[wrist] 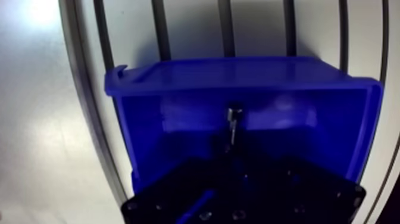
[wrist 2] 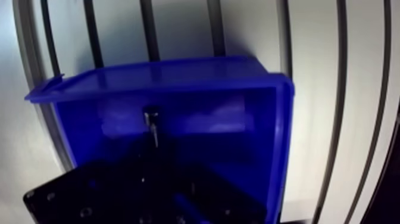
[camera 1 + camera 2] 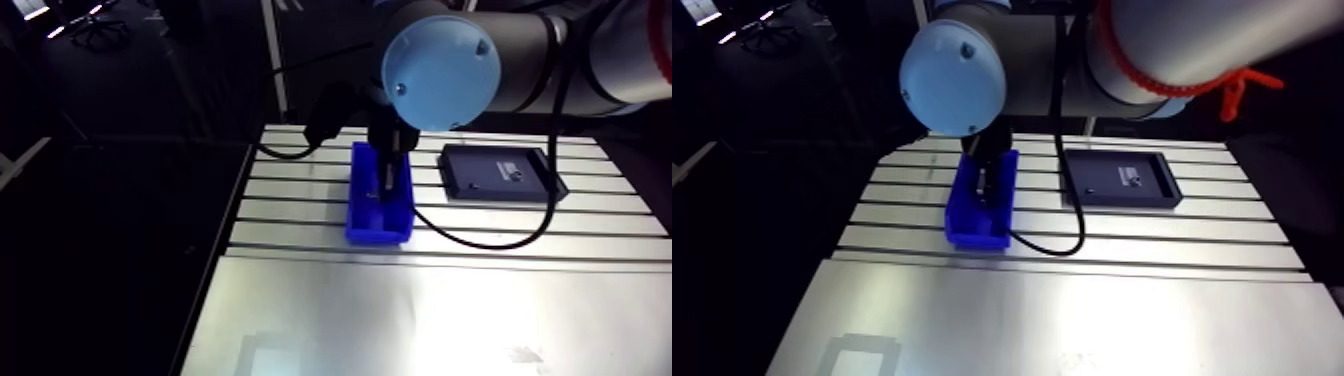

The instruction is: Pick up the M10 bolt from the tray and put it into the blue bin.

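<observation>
The pick from the flat black tray (image 3: 480,182) looks done and only the release is left. The narrow-set fingers (image 1: 217,162) are apparently pinching the short grey metal M10 bolt (image 1: 233,124) by its shank, inside the blue plastic bin (image 1: 149,125) on the slotted aluminium worktop (image 3: 300,205). The bolt is hanging just ahead of the fingertips, its long axis lying crosswise to them and its head pointing toward the bin's long side wall.

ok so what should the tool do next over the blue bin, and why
Probably release the M10 bolt here: the tool hangs low in the blue bin and the bolt shows within its walls, so it should land inside. The tool grips it.
</observation>
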### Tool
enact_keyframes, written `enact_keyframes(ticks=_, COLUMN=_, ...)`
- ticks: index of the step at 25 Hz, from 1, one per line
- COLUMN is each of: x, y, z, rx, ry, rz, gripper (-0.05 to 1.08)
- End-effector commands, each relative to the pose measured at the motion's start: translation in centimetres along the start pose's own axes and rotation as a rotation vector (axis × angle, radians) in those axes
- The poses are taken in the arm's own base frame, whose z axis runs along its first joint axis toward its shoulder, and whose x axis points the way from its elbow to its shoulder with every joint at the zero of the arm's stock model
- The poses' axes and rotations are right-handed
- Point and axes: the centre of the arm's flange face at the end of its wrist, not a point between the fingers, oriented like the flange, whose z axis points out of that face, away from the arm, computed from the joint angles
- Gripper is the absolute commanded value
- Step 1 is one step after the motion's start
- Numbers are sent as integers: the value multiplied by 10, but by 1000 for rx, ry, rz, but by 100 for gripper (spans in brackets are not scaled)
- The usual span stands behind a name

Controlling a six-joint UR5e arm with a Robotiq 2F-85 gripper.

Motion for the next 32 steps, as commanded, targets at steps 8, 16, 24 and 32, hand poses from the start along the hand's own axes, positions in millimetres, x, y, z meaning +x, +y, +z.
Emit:
enact_keyframes(ticks=8, x=0, y=-1, z=-9, rx=-21, ry=1, rz=-1, gripper=10)
enact_keyframes(ticks=16, x=3, y=-15, z=-91, rx=-67, ry=7, rz=22, gripper=2)
enact_keyframes(ticks=24, x=-2, y=-24, z=-168, rx=-40, ry=8, rz=236, gripper=1)
enact_keyframes(ticks=32, x=-22, y=-23, z=-242, rx=-69, ry=37, rz=737, gripper=1)
